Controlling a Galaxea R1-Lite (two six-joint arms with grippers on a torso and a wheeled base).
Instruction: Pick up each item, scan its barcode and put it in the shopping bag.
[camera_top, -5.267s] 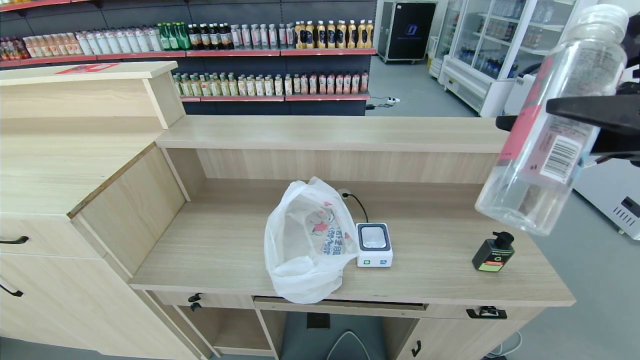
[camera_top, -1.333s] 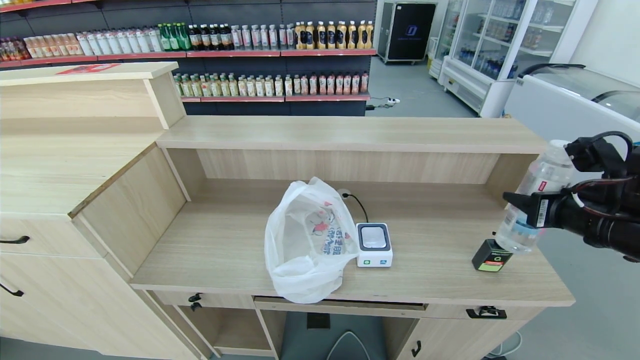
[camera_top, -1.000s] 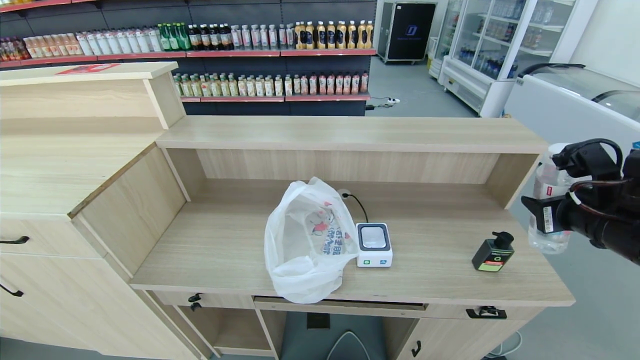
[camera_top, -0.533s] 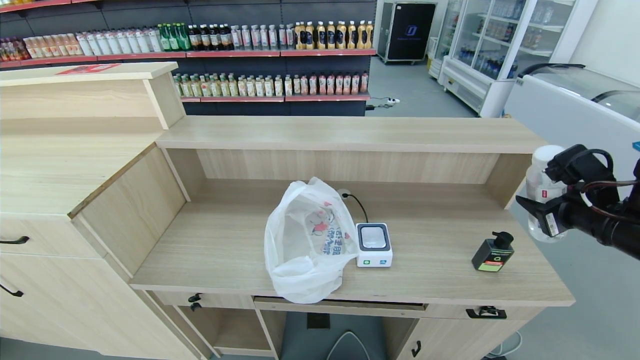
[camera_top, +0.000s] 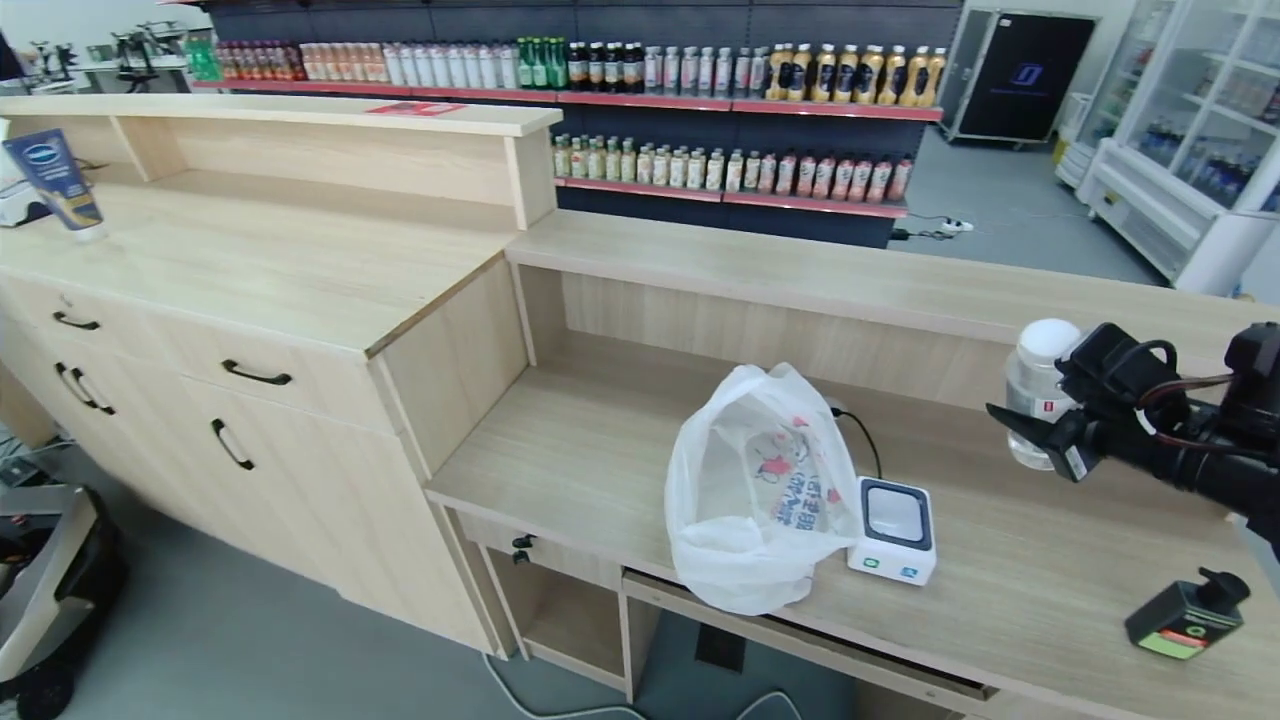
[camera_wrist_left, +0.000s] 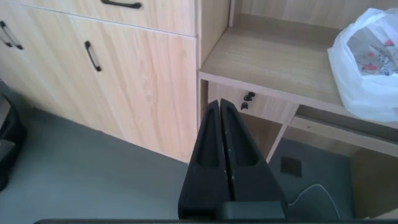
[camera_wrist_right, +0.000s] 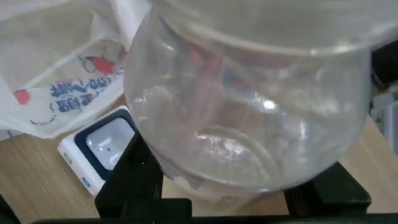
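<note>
Right gripper (camera_top: 1037, 443) clamped round clear bottle (camera_top: 1030, 385), upright above counter (camera_top: 590, 455), right of scanner (camera_top: 893, 515); likely staging barcode for scan window. Shopping bag (camera_top: 757, 490) stands open just beside scanner, mouth ready for drop. Left gripper (camera_wrist_left: 221, 130) pinched shut, empty, parked low off counter front.
</note>
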